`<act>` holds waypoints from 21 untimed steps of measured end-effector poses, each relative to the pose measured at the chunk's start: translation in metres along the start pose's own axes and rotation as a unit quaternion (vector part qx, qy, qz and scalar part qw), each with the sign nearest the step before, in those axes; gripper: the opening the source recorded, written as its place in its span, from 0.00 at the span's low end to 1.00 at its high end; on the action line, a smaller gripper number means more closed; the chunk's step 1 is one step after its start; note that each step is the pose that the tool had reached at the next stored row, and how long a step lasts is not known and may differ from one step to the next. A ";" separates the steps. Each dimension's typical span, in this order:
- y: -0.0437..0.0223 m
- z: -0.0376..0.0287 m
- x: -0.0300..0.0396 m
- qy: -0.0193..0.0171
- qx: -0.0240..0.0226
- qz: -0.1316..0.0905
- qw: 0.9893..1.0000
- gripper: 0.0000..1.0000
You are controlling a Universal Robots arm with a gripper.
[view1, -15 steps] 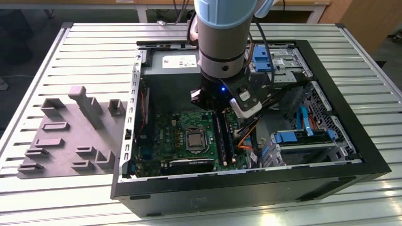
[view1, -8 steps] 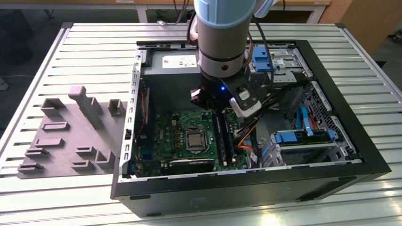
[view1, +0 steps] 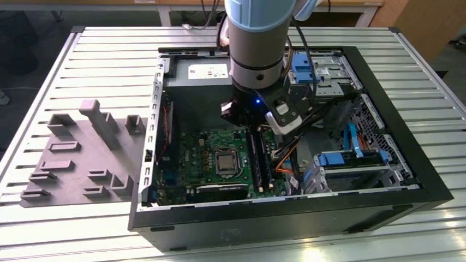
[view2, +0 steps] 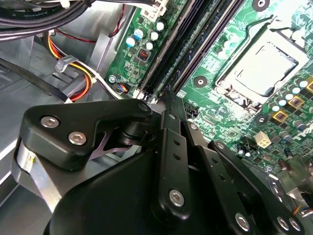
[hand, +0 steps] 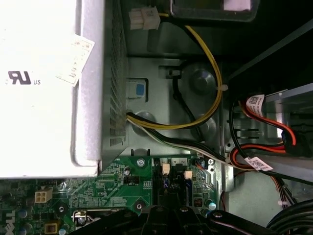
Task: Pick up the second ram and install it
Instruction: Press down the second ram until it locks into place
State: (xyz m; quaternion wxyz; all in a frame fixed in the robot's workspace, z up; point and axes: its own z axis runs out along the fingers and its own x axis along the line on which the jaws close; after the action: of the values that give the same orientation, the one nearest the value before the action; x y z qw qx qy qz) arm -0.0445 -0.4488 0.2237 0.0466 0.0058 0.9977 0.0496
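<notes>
The tool [view2: 168, 105] hangs low inside the computer case [view1: 407, 185], right over the motherboard's memory slots [view2: 183, 54]; this looks like the installing step. It is shut and does not hold the second ram.

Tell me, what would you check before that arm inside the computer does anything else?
1. Case open, motherboard exposed: ok.
2. End effector above the memory slots next to the processor socket: ok.
3. Coloured cables apart from the slots: ok.
4. Second ram held by the end effector: no.
5. Second ram seated in a slot: cannot tell.
</notes>
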 end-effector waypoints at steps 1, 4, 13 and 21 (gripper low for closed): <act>0.0001 0.0004 0.0000 0.000 0.000 0.000 1.000 0.11; 0.0000 0.0021 0.0002 0.000 0.000 0.000 1.000 0.11; -0.0002 0.0047 0.0005 0.000 0.000 0.000 1.000 0.11; -0.0004 0.0070 0.0007 0.000 0.000 0.000 1.000 0.11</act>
State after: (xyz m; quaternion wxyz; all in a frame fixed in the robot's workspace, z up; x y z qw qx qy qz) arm -0.0446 -0.4485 0.2166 0.0465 0.0058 0.9977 0.0494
